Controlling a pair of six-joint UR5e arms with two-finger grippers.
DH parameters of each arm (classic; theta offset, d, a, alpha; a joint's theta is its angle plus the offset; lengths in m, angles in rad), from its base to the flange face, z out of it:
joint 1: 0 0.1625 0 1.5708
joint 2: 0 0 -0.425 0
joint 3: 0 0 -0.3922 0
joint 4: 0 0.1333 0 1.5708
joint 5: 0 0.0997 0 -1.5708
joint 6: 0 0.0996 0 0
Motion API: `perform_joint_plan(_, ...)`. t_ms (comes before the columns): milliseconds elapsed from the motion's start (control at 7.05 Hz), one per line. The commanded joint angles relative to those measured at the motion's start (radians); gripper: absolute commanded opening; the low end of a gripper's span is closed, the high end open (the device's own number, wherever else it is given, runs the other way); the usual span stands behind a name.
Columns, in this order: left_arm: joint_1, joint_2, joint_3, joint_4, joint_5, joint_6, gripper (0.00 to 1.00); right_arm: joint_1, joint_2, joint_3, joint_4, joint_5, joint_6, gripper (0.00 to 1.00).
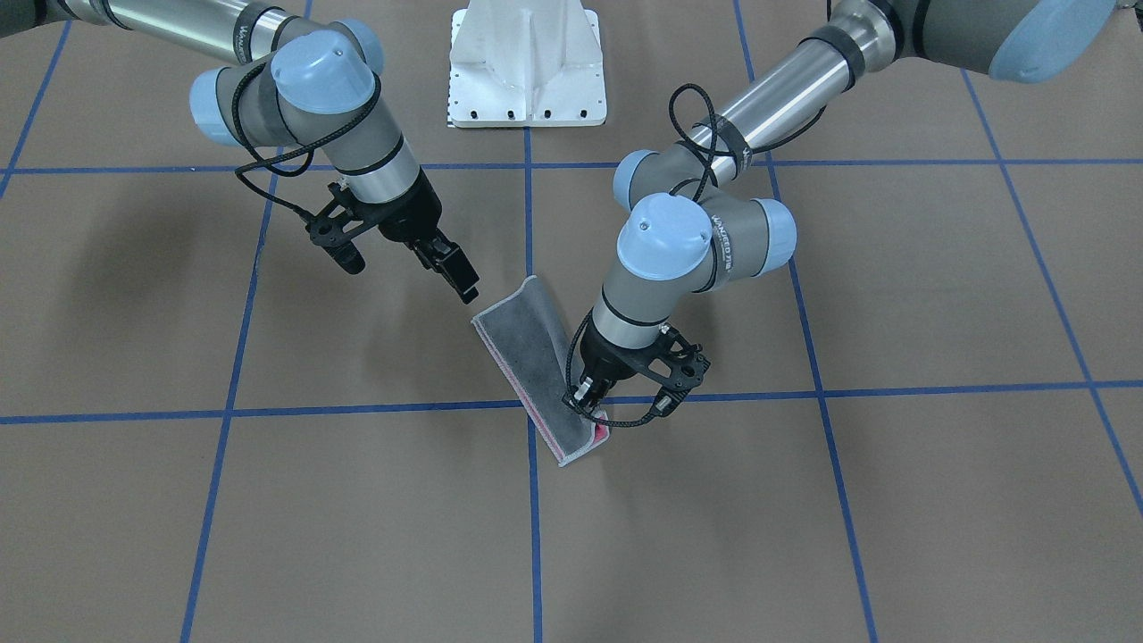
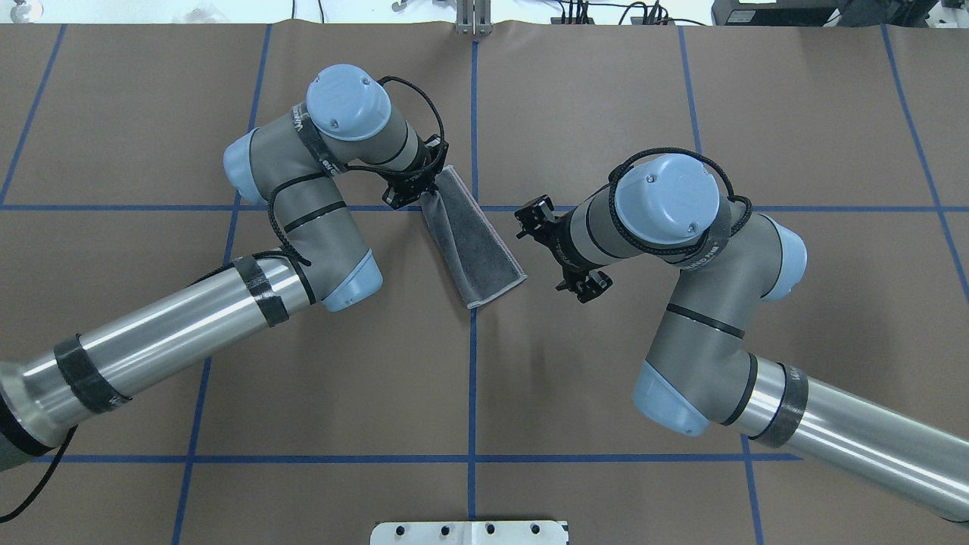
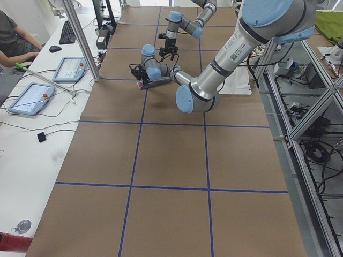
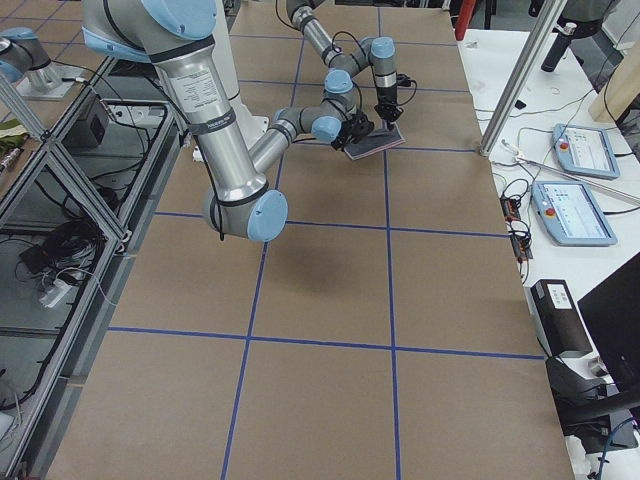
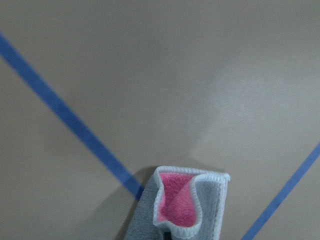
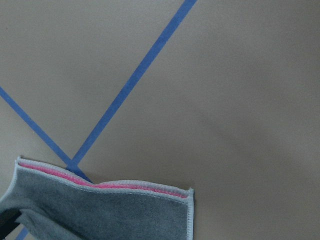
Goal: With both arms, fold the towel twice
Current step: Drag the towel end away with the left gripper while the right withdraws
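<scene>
The towel lies as a long folded strip on the brown table, dark grey face up, with a thin pink line along its light grey edging. It also shows in the overhead view. My left gripper is shut on the strip's end farthest from my base, and that end curls up and shows pink inside. My right gripper hangs just beside the strip's other end, apart from it, and looks open and empty. Its wrist view shows that flat end.
The white pedestal base stands at the table's robot side. Blue tape lines cross the brown table cover. In the side view a bench with tablets and a seated person runs along the table's far edge.
</scene>
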Motion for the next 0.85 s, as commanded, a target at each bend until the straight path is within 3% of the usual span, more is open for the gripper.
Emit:
perform_joint_plan(0,-0.038,-0.015,0.039,-0.010,0.012,0.041,0.00,0.001,0.000,0.000,0.000,0.000,0.000,1.00)
perform_joint_plan(142,-0.041,-0.038,0.072,-0.014,0.013,0.067,0.00,0.001,0.001,0.000,0.000,0.000,0.000,1.00)
perform_joint_plan(284,-0.049,-0.061,0.135,-0.065,0.015,0.071,0.20,0.003,0.000,0.000,0.000,0.002,0.000,1.00)
perform_joint_plan(426,-0.048,-0.067,0.146,-0.078,0.015,0.080,0.99,0.003,0.000,0.000,0.000,0.000,0.000,1.00)
perform_joint_plan(709,-0.060,-0.064,0.092,-0.025,0.007,0.112,1.00,0.012,0.000,0.000,0.000,0.015,0.000,1.00)
